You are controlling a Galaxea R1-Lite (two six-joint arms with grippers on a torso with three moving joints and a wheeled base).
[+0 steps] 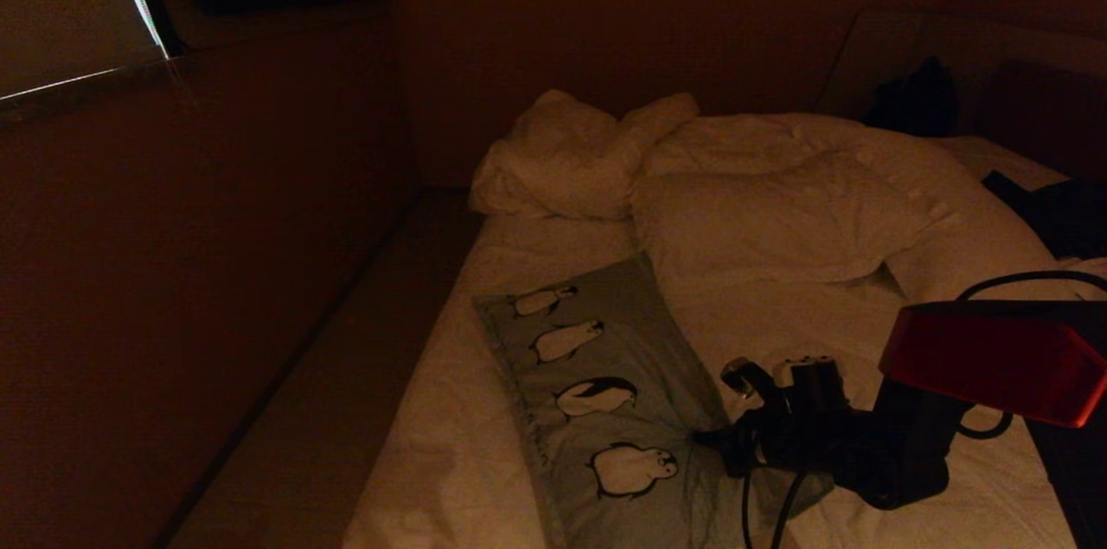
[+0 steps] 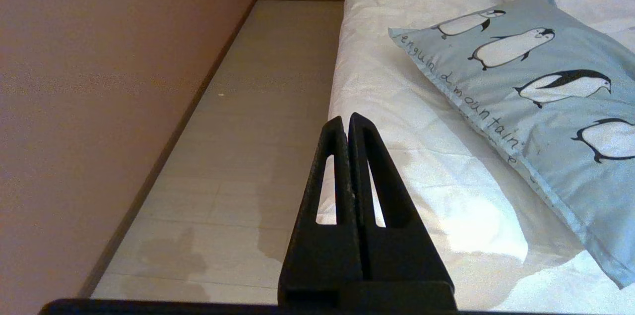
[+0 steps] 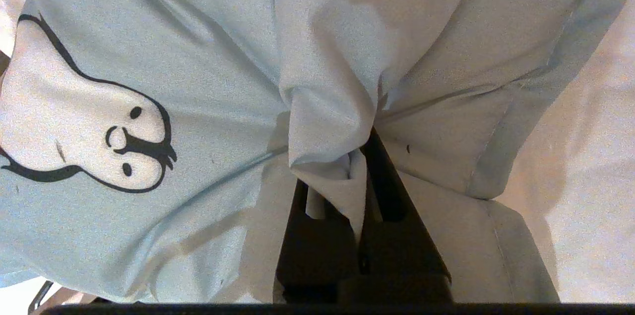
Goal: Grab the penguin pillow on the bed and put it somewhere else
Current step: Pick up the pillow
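One fold of the penguin pillow (image 3: 149, 57) was pinched in the right gripper (image 3: 359, 176), pillow lying on the bed (image 1: 450, 462). Grasp looked done; next it needed lifting clear.

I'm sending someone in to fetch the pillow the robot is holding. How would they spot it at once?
On the bed, look at the near part beside the floor strip. The penguin pillow lies there, pinched by the right pincer. Unlike the plain white pillows behind it, it is grey-blue with black-and-white penguins.
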